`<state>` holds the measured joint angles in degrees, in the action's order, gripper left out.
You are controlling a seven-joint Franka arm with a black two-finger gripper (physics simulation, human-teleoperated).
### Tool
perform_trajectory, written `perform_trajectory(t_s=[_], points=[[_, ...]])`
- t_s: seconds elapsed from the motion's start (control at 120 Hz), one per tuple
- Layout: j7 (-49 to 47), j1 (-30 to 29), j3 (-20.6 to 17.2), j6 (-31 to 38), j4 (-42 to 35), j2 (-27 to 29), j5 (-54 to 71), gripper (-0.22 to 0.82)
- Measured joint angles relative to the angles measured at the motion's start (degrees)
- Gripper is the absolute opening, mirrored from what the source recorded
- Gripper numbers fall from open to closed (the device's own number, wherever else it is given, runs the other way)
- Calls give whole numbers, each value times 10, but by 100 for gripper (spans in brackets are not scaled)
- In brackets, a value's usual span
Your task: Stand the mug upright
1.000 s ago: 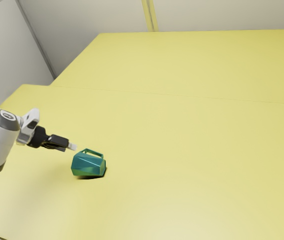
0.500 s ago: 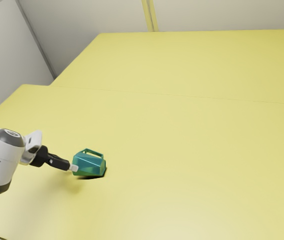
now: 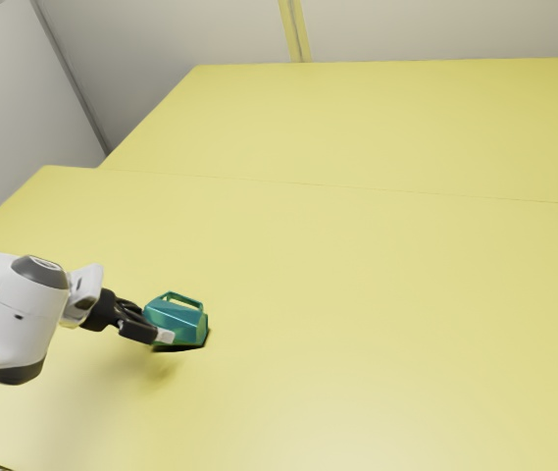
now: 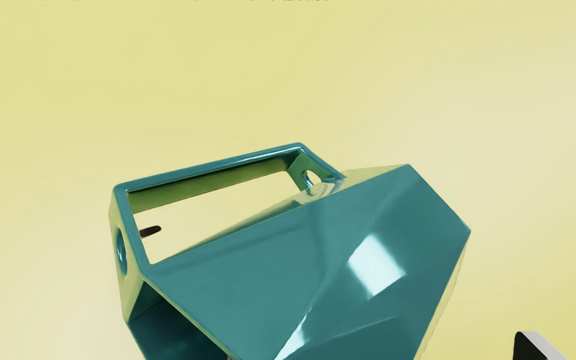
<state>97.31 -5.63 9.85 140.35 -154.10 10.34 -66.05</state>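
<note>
Over the yellow tabletop (image 3: 357, 294), the open hand (image 3: 155, 326) has reached the mug (image 3: 189, 324), still on its side; a grip seems near.

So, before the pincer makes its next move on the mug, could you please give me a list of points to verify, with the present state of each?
1. Mug upright: not ok; it lies on its side.
2. Pincer open: ok; its fingers stand apart.
3. Mouth facing the pincer: ok.
4. Handle out of the fingers' way: ok, as far as I can judge; it is on the mug's upper side.
5. Mug gripped from both sides: not ok; one fingertip stands off its outer wall.
6. Other finger well inside the mouth: cannot tell; the mug's wall hides too much.
</note>
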Motion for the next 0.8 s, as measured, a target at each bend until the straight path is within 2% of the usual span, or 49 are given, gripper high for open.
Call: perform_trajectory(t_s=[0.067, 0.242, 0.433, 0.642, 0.8], points=[[10, 0, -1, 1, 0, 0, -5, 52], [31, 0, -9, 1, 3, 3, -11, 35], [47, 1, -22, 1, 12, 5, -31, 25], [58, 5, -30, 3, 26, 4, -49, -3], [63, 5, -33, 7, 36, 7, -50, -12]])
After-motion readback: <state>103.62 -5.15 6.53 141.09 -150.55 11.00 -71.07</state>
